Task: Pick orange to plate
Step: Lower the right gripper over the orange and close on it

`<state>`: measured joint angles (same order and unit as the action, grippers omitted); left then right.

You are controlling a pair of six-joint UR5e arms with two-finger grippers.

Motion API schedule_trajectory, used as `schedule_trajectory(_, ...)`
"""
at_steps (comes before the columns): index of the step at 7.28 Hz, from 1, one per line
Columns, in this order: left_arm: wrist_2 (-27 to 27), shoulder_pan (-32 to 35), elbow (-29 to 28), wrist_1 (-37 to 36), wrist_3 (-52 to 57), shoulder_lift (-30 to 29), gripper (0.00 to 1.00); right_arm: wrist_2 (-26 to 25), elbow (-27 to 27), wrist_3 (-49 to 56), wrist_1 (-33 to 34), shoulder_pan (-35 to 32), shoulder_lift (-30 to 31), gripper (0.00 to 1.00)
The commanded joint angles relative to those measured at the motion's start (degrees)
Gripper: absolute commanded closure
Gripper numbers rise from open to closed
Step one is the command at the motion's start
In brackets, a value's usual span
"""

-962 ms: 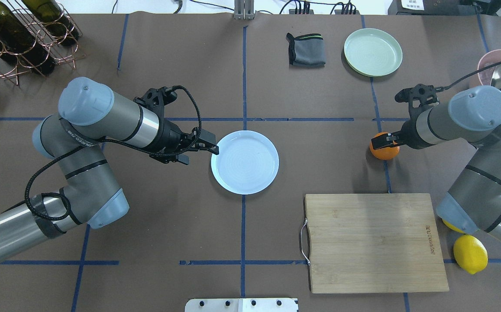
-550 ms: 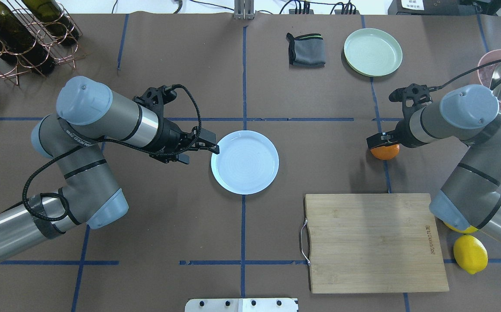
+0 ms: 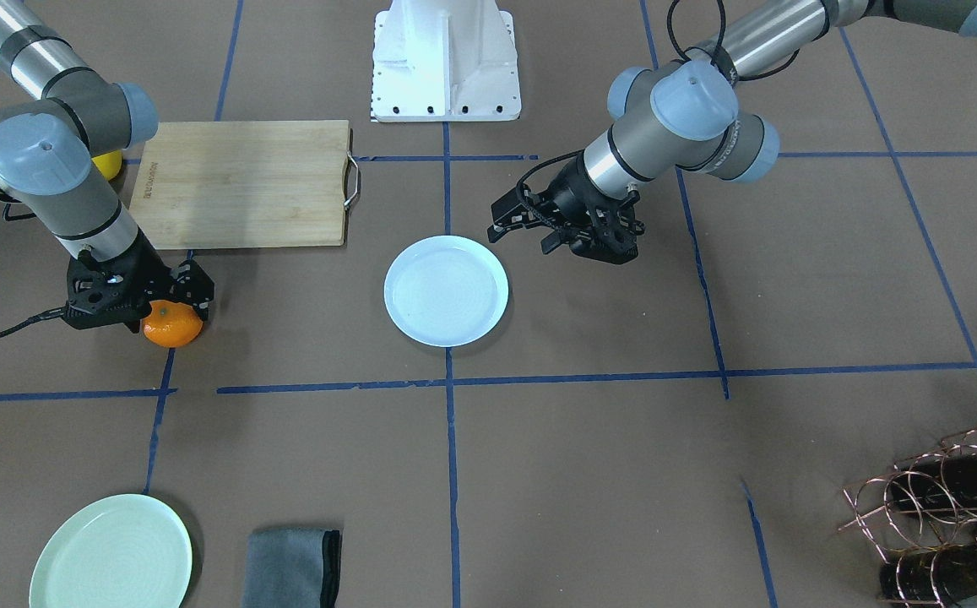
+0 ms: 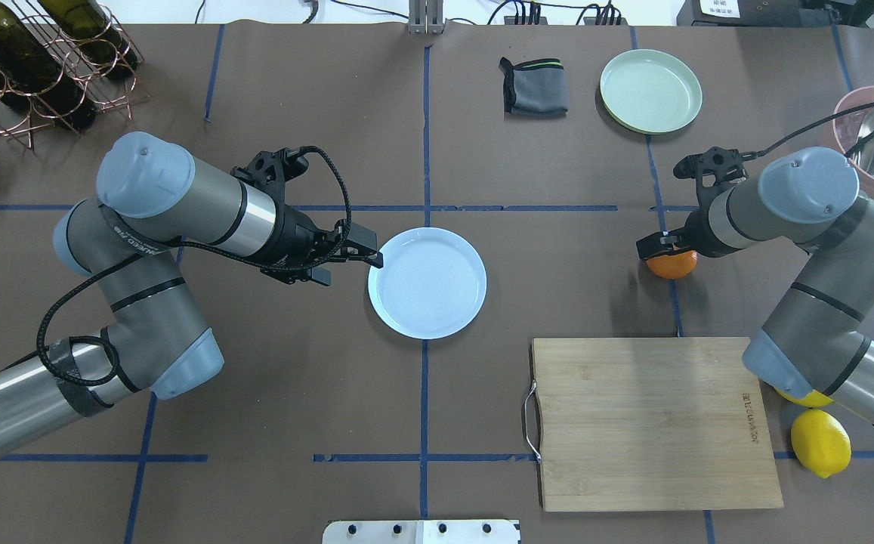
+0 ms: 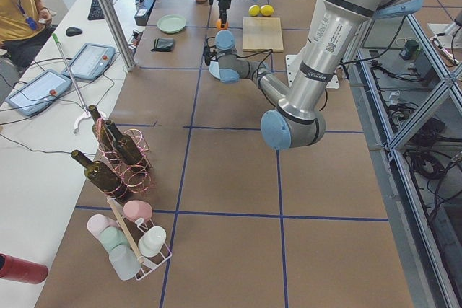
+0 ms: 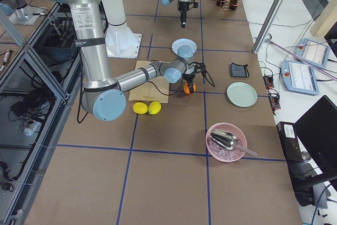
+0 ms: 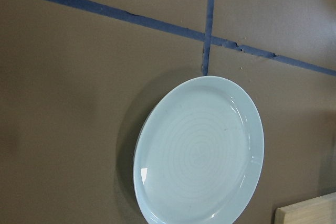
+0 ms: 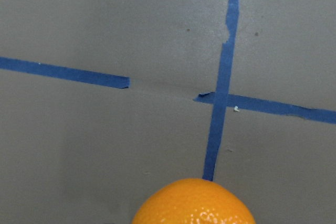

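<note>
The orange (image 4: 673,265) rests on the brown table mat at the right, on a blue tape line; it also shows as the orange (image 3: 172,325) and fills the lower edge as the orange (image 8: 193,205). My right gripper (image 4: 662,248) hangs directly over it, open, its fingers down around the fruit's top, also seen as the right gripper (image 3: 169,297). The white plate (image 4: 427,283) lies empty at the table's middle, plate (image 3: 446,291), plate (image 7: 199,153). My left gripper (image 4: 351,268) hovers open just left of its rim, holding nothing.
A bamboo cutting board (image 4: 656,423) lies near the front right, with two yellow lemons (image 4: 820,443) beside it under my right arm. A pale green plate (image 4: 650,91) and grey cloth (image 4: 535,87) sit at the back. A wine rack (image 4: 36,60) is back left, a pink bowl (image 4: 863,102) far right.
My right gripper has shifted slightly left and lower over the orange, hiding more of it. The left arm and the plate have barely moved.
</note>
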<state>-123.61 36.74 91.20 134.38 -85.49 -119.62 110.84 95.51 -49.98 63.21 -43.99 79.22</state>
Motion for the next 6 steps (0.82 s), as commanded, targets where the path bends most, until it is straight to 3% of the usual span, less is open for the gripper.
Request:
schedule_trajectory(1,-0.1,0.1,1.0,0.0,0.0,0.9,0.0,0.0,-0.3,0.1,0.1,0.0,0.1,0.0)
schedule_trajectory(3,0.0,0.2,1.7,0.0,0.0,1.2,0.0,0.0,-1.2,0.1,0.0,0.4,-0.1,0.0)
schedule_trajectory(4,0.0,0.2,2.0,-0.1,0.0,1.2,0.0,0.0,-1.6,0.1,0.0,0.5,-0.1,0.06)
schedule_trajectory(5,-0.1,0.1,3.2,-0.1,0.0,2.4,0.0,0.0,-1.6,-0.2,-0.1,0.5,-0.2,0.36)
schedule_trajectory(6,-0.1,0.2,3.6,-0.1,0.0,2.6,0.0,0.0,-1.1,-0.4,-0.1,0.5,-0.2,0.78)
